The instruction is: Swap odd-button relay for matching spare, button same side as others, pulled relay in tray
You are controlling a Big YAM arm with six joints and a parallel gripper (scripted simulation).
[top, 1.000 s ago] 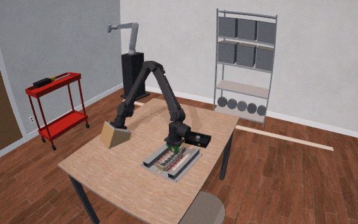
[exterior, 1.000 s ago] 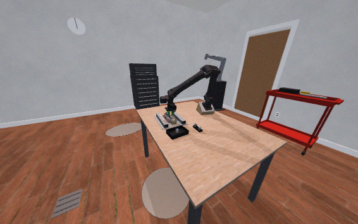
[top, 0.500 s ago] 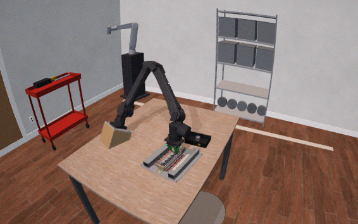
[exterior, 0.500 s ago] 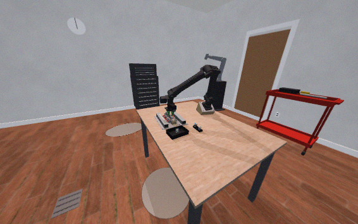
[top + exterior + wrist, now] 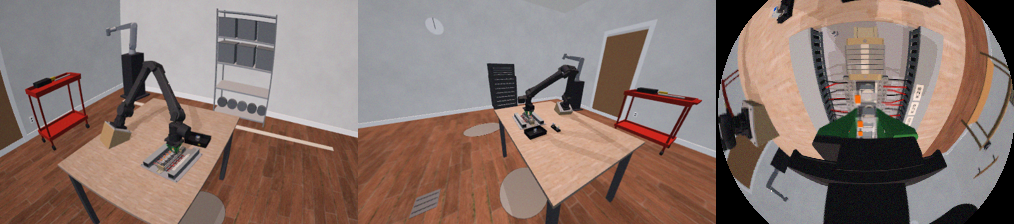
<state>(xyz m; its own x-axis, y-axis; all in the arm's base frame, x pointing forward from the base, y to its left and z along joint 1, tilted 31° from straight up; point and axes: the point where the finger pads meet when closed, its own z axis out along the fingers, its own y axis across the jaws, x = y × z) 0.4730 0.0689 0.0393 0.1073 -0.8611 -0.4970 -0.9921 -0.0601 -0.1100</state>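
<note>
The relay panel [image 5: 171, 159] lies on the table with a row of relays [image 5: 166, 157] between two grey rails. My gripper [image 5: 174, 148] stands upright over the row's far end, green fingers down, shut on a relay [image 5: 868, 117] in the row. An orange button [image 5: 857, 98] shows just past the fingers in the wrist view. I cannot tell how deep the held relay sits. The black tray [image 5: 194, 138] lies beyond the panel and holds a relay [image 5: 197, 138] with a bluish top. The panel also shows in the exterior view [image 5: 528, 120], and so does the tray.
A small black stand [image 5: 555, 127] sits on the table to the side of the tray; it also shows in the wrist view [image 5: 784, 4]. The arm's tan base block [image 5: 114, 135] is at the table's far left edge. A round mat lies on the floor by the near edge.
</note>
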